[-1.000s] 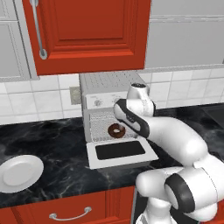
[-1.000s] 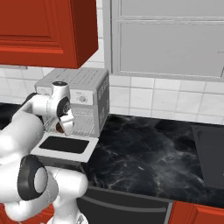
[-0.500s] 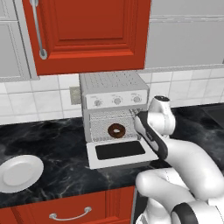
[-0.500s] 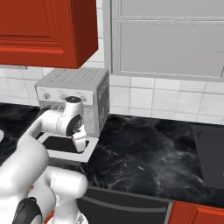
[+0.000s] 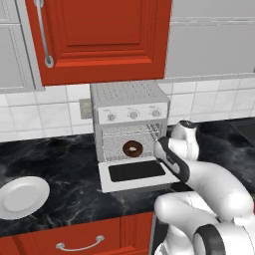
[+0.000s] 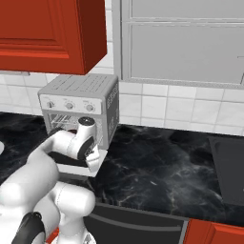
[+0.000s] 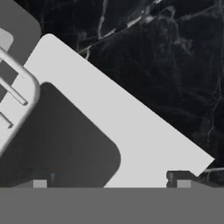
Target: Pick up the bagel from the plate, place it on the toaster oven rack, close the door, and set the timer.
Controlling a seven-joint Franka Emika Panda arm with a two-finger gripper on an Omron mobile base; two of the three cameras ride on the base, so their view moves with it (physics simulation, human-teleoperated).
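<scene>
You see bagel point(image 5: 132, 148) on rack point(image 5: 130, 137) inside oven point(image 5: 130, 122); door point(image 5: 138, 173) lies flat open on counter point(image 5: 60, 172), glass up; plate point(image 5: 23, 197) sits bare, well left of oven; gripper point(image 7: 109, 183) hangs over door's corner, jaws spread wide, holding nothing; fingertips point(image 7: 40, 183) frame white door edge; arm point(image 5: 199, 177) crosses right of oven.
</scene>
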